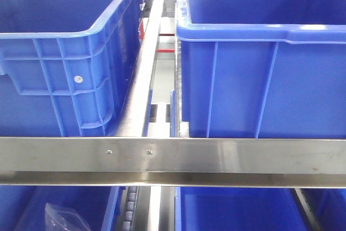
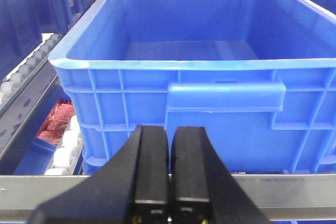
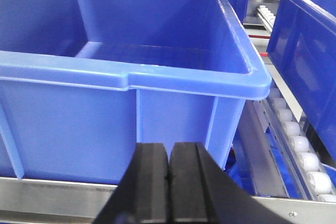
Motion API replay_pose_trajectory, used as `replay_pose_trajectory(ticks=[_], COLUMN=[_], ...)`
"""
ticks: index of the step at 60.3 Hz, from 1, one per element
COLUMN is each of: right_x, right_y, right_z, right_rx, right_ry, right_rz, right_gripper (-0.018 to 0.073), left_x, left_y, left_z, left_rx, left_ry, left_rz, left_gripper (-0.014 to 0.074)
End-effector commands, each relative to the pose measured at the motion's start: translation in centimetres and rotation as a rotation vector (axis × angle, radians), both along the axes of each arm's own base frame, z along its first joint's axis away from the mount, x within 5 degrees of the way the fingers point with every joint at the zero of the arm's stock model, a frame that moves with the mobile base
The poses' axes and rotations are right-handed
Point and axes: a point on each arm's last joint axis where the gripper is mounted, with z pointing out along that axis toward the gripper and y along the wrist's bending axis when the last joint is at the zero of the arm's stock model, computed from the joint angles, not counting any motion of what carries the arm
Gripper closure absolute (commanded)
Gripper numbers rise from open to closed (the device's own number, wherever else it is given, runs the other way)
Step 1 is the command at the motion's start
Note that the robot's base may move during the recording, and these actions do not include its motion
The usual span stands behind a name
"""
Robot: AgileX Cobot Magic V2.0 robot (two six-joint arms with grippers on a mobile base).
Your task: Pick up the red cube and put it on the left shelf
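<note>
In the front view, two blue bins stand side by side on a shelf, the left bin [image 1: 59,63] and the right bin [image 1: 259,68], behind a steel rail [image 1: 173,158]. The red cube is not visible in this view.

In the left wrist view, the left gripper [image 2: 169,182] has its jaws pressed together, holding nothing, in front of a bin [image 2: 210,103]. White rollers [image 2: 63,153] run at the left, with a red mesh-like thing [image 2: 58,119] below; I cannot tell what it is.

In the right wrist view, the right gripper [image 3: 169,182] is also closed with nothing between the jaws, in front of a bin [image 3: 131,77]. No cube is visible.
</note>
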Motion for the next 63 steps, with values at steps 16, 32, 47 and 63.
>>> replay_pose_trajectory(ticks=[16,32,47,63], right_x=[-0.32,-0.31,-0.31,-0.31], right_y=[-0.02,-0.02,-0.02,-0.02], right_z=[1.54,1.49,1.47,1.47], right_rx=[0.020,0.020,0.020,0.020], right_ry=[-0.135,-0.129,-0.127,-0.127], right_rz=[-0.004,-0.004,-0.005,-0.005], right_gripper=[0.0503,0.0503,0.0503,0.0503], left_x=[-0.01,-0.01,-0.01,-0.01], left_y=[-0.03,-0.03,-0.03,-0.03], left_z=[0.12,0.12,0.12,0.12], left_rx=[-0.013,-0.013,-0.013,-0.013], left_ry=[-0.081,-0.081,-0.081,-0.081], left_rz=[-0.005,-0.005,-0.005,-0.005], left_gripper=[0.0495,0.0495,0.0495,0.0495])
